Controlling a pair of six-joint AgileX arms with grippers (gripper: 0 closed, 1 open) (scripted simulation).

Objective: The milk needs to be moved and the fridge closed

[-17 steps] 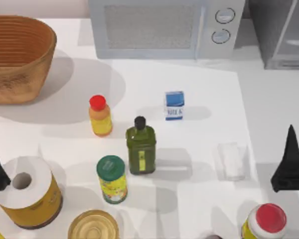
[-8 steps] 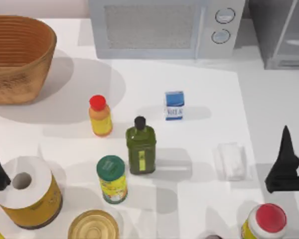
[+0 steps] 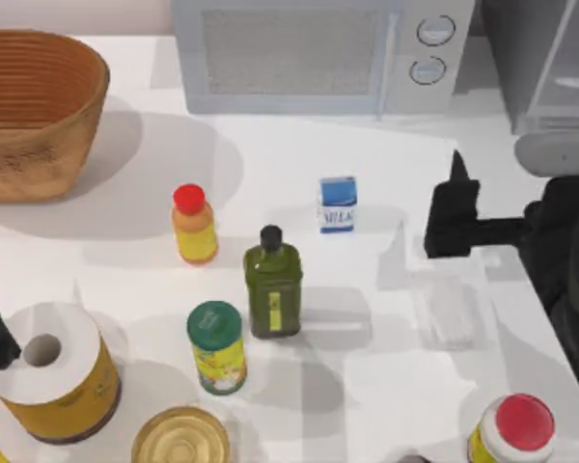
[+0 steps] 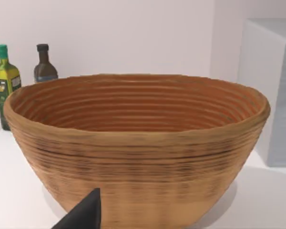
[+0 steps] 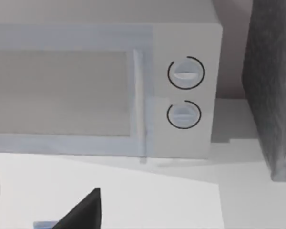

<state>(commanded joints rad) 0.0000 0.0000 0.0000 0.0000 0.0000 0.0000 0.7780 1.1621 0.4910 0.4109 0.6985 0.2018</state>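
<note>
Moved in: your right gripper (image 3: 454,217), grip state unclear, right of milk (image 3: 337,204); glass (image 3: 448,311) below, fridge (image 3: 550,68) beyond.

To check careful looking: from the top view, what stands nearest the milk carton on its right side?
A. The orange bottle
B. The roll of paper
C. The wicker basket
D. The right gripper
D: the right gripper hangs just right of the milk, apart from it.

Upright milk (image 3: 337,204); fridge (image 3: 545,58) ajar
</note>
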